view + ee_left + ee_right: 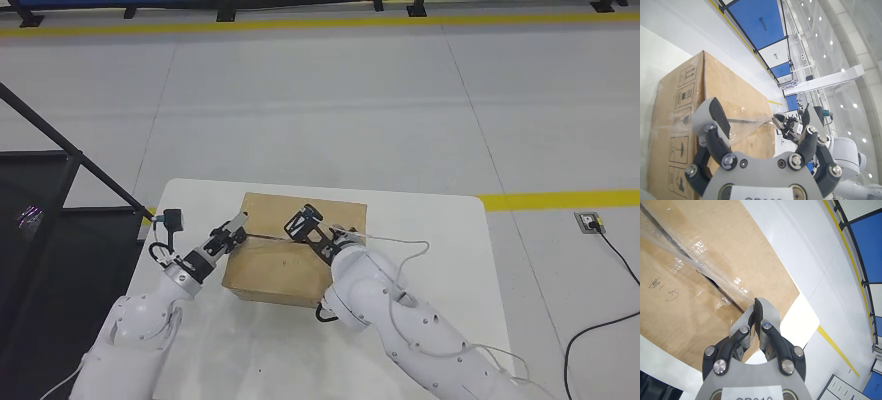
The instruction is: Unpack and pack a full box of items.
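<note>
I see the brown cardboard box [290, 262] on the white table [440, 230]. R wrist cam shows the right gripper [755, 307] clenched on the clear tape strip [702, 264] lifted off its top seam, plus pen scribbles [662, 289] on a flap. L wrist cam adds handling pictograms [682, 121] on the box's side, w/ left gripper [761, 113] fingers spread, empty.

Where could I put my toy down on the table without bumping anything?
The bare table between the box and the table's right edge is free. Crowded: the box's top, where the left tool hovers open and the right tool pinches the tape.
</note>
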Robot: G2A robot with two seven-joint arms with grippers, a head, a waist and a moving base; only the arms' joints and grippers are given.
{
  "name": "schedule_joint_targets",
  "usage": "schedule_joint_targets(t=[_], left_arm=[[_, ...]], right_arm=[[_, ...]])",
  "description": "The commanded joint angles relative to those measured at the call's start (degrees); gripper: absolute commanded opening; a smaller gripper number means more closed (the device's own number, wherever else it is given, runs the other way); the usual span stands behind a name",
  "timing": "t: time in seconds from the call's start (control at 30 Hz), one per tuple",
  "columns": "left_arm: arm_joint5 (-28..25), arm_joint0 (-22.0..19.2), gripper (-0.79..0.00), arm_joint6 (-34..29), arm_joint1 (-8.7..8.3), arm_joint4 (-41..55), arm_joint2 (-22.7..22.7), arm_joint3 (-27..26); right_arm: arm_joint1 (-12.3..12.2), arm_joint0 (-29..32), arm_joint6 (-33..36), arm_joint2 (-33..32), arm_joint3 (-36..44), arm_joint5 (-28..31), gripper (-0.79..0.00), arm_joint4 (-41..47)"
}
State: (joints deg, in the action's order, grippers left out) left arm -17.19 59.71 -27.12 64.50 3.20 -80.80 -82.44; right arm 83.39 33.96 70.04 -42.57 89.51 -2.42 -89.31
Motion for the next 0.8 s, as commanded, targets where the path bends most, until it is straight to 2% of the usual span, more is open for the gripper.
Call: schedule_joint_targets(t=[0.0,0.07,0.1,0.13,0.17,0.27,0.57,0.63,0.77], left_arm=[[0.0,-0.2,0.0,0.0,0.04,0.0,0.2,0.3],[0.0,-0.4,0.0,0.0,0.07,0.0,0.3,0.4],[0.0,-0.4,0.0,0.0,0.08,0.0,0.3,0.4],[0.0,-0.4,0.0,0.0,0.08,-0.1,0.3,0.4],[-0.1,-0.4,0.0,0.0,0.09,-0.1,0.3,0.4],[-0.2,-0.4,0.0,0.0,0.1,-0.1,0.3,0.4],[-0.2,-0.6,0.0,-0.1,0.17,0.0,0.4,0.5],[-0.1,-0.6,0.0,0.0,0.2,0.0,0.5,0.5],[0.0,-0.8,0.0,-0.1,0.27,0.0,0.7,0.6]], right_arm=[[0.2,0.2,-0.1,-0.3,0.0,0.4,-0.622,-0.2],[0.3,0.5,-0.3,-0.6,0.1,0.8,-0.422,-0.2],[0.4,0.7,-0.4,-0.8,0.2,1.0,-0.354,-0.2],[0.4,0.9,-0.5,-1.0,0.4,1.3,-0.231,-0.2],[0.5,1.2,-0.5,-1.3,0.5,1.6,-0.175,-0.2],[0.5,1.8,-0.5,-2.1,1.0,2.4,-0.145,-0.4],[0.5,4.7,-0.5,-5.5,3.9,3.1,-0.132,-1.4],[0.4,5.9,-1.7,-7.1,5.2,2.5,-0.182,-1.3],[0.1,8.1,-3.2,-10.1,7.4,2.0,-0.182,-0.9]])
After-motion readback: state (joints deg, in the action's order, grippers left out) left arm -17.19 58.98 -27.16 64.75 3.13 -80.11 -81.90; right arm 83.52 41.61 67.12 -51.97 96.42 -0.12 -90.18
